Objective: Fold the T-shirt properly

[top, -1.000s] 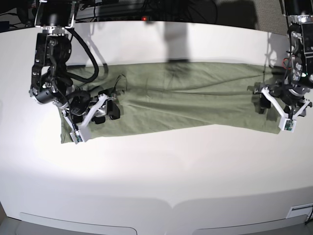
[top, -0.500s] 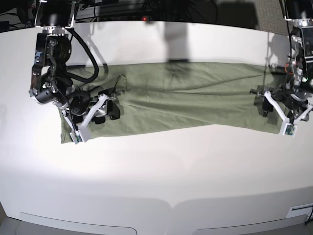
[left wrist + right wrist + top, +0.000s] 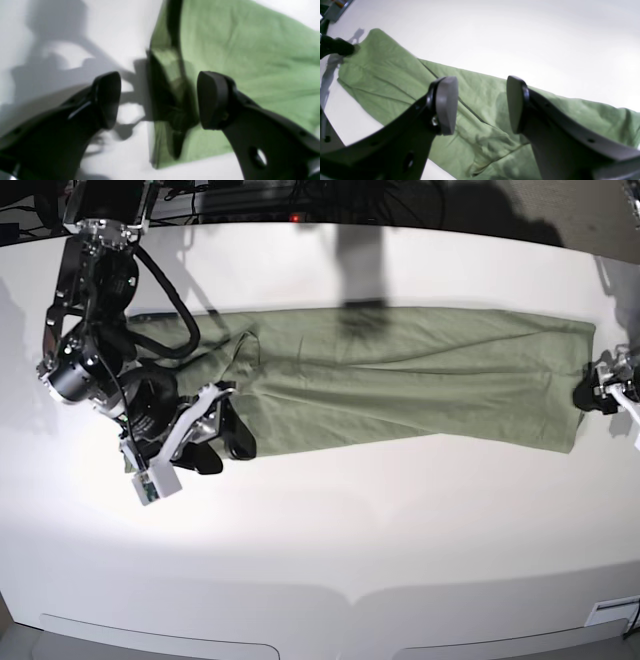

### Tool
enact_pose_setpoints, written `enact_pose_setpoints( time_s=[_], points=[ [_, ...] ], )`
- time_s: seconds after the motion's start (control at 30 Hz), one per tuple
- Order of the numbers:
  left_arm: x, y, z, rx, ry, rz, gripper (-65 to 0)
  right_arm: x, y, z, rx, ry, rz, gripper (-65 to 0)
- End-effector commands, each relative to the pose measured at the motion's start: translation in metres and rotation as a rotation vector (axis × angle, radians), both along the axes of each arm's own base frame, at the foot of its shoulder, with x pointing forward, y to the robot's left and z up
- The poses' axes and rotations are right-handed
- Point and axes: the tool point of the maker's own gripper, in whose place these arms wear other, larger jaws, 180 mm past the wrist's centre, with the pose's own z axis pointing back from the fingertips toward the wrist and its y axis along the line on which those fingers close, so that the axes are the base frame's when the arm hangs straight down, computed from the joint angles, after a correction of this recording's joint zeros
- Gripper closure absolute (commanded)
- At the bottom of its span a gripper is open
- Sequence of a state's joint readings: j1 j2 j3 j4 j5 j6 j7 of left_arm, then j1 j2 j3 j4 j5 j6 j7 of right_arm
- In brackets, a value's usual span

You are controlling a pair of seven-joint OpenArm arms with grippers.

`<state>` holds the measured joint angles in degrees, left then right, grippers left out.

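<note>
The sage-green T-shirt (image 3: 400, 385) lies folded into a long wrinkled strip across the white table. It also shows in the left wrist view (image 3: 245, 50) and the right wrist view (image 3: 395, 82). My right gripper (image 3: 222, 448) is open and empty, well above the strip's near left part; in its own view (image 3: 481, 105) the jaws stand wide over the cloth. My left gripper (image 3: 597, 393) is open at the strip's right end. In its own view (image 3: 160, 100) the jaws straddle a raised fold (image 3: 170, 75) of the shirt's end edge. The neckline label is not visible.
The white table (image 3: 330, 540) stretches toward the front edge. Dark cables and equipment (image 3: 300, 200) sit behind the far edge. The right arm's hose (image 3: 185, 320) loops over the shirt's left end. The left gripper also shows in the right wrist view (image 3: 337, 47).
My left gripper has moved right, off the cloth to the strip's end edge. My right arm has shifted toward the front, with its gripper now nearer the strip's near edge.
</note>
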<state>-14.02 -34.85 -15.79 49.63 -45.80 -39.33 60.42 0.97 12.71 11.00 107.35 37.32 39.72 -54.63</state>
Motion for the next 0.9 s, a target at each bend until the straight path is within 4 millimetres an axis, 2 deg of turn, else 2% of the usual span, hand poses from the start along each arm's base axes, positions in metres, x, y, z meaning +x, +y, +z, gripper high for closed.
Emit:
enact_pose_setpoints(
  time_s=[0.0, 0.07, 0.17, 0.37, 0.43, 0.53, 0.67, 0.73, 0.87],
  points=[
    [0.012, 0.009, 0.019, -0.044, -0.044, 0.026, -45.5, 0.006, 0.001, 0.017, 0.011, -0.058, 0.007, -31.5],
    [0.009, 0.009, 0.021, -0.136, -0.024, 0.063, -45.5, 0.006, 0.001, 0.016, 0.009, -0.056, 0.008, -31.5],
    [0.004, 0.014, 0.026, -0.174, -0.009, 0.078, -45.5, 0.005, 0.000, 0.015, 0.005, -0.050, 0.008, -31.4],
    [-0.005, 0.032, 0.005, -0.033, 0.006, 0.093, -45.4, 0.005, 0.001, 0.016, 0.008, -0.051, 0.009, -31.5],
    [-0.009, 0.031, -0.002, -0.011, 0.023, 0.084, -45.4, 0.005, 0.000, 0.015, 0.003, -0.046, 0.009, -31.4],
    [-0.013, 0.015, -0.010, -0.049, 0.053, 0.066, -45.4, 0.004, 0.000, 0.013, -0.002, -0.039, 0.010, -31.4],
    [-0.019, -0.032, -0.007, -0.260, 0.099, 0.022, -45.4, 0.004, 0.000, 0.013, -0.004, -0.036, 0.011, -31.5],
    [-0.020, -0.048, -0.003, -0.335, 0.106, 0.001, -45.4, 0.004, 0.000, 0.012, -0.005, -0.036, 0.011, -31.5],
    [-0.022, -0.054, -0.003, -0.354, 0.116, -0.010, -45.4, 0.003, 0.000, 0.012, -0.008, -0.031, 0.012, -31.4]
  ],
)
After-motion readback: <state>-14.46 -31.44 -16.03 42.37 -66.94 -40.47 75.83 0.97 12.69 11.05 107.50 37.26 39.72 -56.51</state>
